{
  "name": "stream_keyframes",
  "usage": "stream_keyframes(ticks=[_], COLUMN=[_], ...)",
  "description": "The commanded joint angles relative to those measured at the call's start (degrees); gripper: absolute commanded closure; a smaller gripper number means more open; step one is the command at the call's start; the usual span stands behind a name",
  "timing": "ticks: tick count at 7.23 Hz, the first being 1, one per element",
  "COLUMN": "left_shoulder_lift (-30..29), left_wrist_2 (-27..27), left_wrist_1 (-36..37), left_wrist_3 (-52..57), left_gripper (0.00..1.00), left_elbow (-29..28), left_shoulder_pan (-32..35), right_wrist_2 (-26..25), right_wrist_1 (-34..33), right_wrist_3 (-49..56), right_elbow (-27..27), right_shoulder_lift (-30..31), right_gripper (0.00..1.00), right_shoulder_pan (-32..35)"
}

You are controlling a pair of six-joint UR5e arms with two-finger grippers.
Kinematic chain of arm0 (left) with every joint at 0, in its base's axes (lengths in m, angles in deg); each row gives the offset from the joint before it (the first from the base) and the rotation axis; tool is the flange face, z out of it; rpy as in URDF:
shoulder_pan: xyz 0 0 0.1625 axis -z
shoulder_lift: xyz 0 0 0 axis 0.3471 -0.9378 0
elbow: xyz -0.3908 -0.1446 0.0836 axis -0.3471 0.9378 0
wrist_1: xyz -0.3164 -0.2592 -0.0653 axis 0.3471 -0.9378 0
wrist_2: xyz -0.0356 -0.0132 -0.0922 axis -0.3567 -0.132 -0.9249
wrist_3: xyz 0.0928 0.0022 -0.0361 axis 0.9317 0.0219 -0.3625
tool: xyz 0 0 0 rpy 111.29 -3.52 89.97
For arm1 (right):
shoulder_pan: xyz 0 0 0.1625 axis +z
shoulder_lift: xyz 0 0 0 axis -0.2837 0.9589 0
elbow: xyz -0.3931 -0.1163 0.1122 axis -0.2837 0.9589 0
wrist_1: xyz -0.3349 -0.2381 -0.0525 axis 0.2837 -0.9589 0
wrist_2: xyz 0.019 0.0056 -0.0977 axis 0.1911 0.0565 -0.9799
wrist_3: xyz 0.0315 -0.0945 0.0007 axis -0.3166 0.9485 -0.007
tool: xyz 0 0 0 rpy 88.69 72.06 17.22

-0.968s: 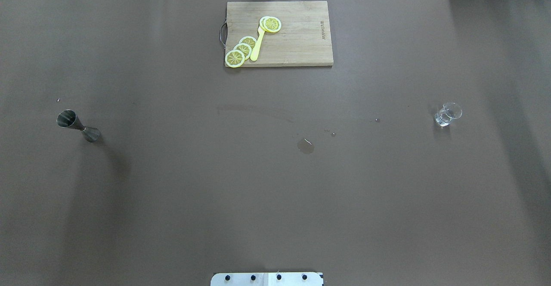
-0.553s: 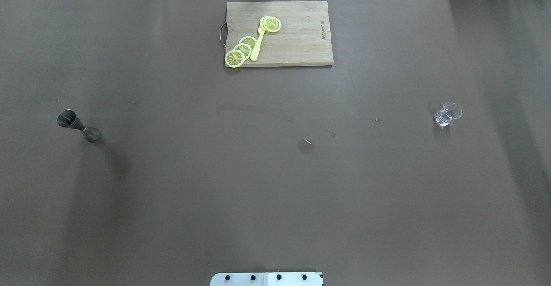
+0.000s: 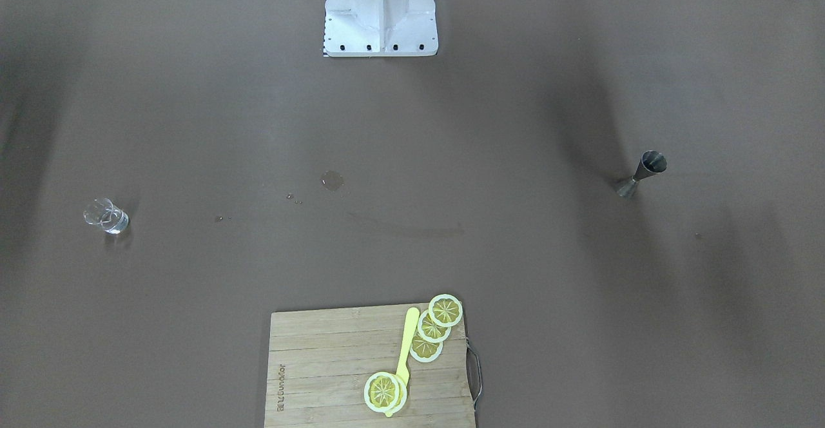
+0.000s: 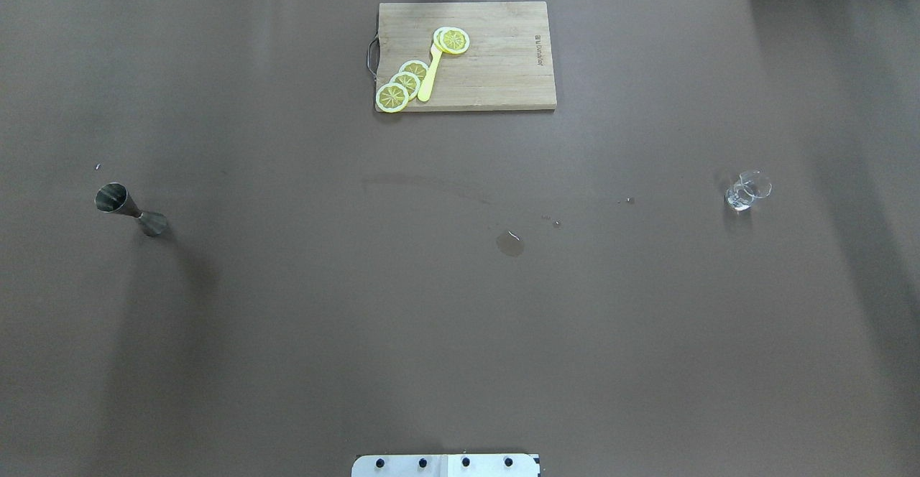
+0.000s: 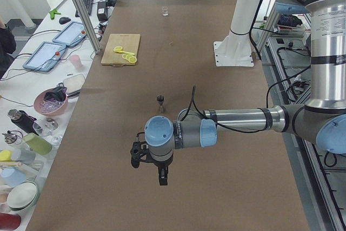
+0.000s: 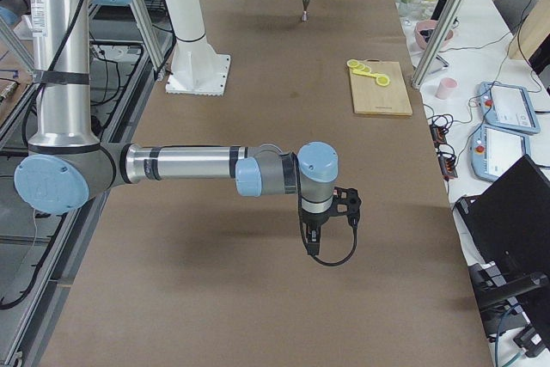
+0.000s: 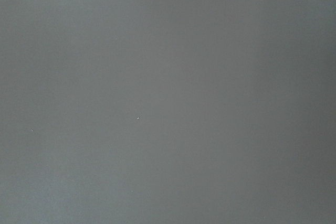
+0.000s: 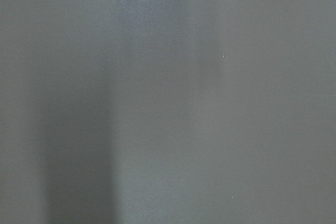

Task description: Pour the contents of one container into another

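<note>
Nothing on the table (image 4: 287, 333) has shifted in the past second: the steel jigger (image 4: 131, 211), an hourglass of two cones, stands upright well out on the robot's left side, and the small clear glass (image 4: 747, 190) sits far across on the right side, the two well apart. Both arms are out of the overhead and front-facing views. Only the side cameras catch them: the left arm (image 5: 238, 118) is stretched level over bare table, nearer that camera than the jigger, and the right arm (image 6: 189, 163) is stretched likewise at the opposite end. From those angles it cannot be told whether either set of jaws is spread or pressed together. Both wrist cameras return only a blurred grey-brown field. Whether the glass holds liquid is hard to make out through its glare. A small wet patch (image 4: 510, 244) and a few droplets (image 4: 552, 221) glisten on the matte brown covering near the middle. At the far edge lies a pale wooden cutting board (image 4: 503, 67) bearing yellow lemon slices (image 4: 402, 82) and a yellow plastic pick (image 4: 430, 78), its head covered by slices. A mark along the board's short edge is too small to read. The white bolted base plate (image 4: 445, 465) is clipped by the overhead view's lower edge.
</note>
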Motion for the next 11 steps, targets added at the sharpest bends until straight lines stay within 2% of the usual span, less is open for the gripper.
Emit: stream_keyframes(ticks=[1, 11], left_shoulder_lift=[0.6, 0.3], left_wrist_2=[0.0, -0.7], left_wrist_1=[0.1, -0.3], left_wrist_3=[0.0, 0.2], left_gripper=[0.02, 0.02], left_elbow=[-0.5, -0.6], left_shoulder_pan=[0.0, -0.1], right_wrist_2=[0.0, -0.1], right_wrist_1=[0.0, -0.2], right_wrist_3=[0.0, 0.0], right_elbow=[-0.1, -1.4], right_shoulder_lift=[0.0, 0.6], right_gripper=[0.0, 0.0], right_shoulder_pan=[0.1, 0.1])
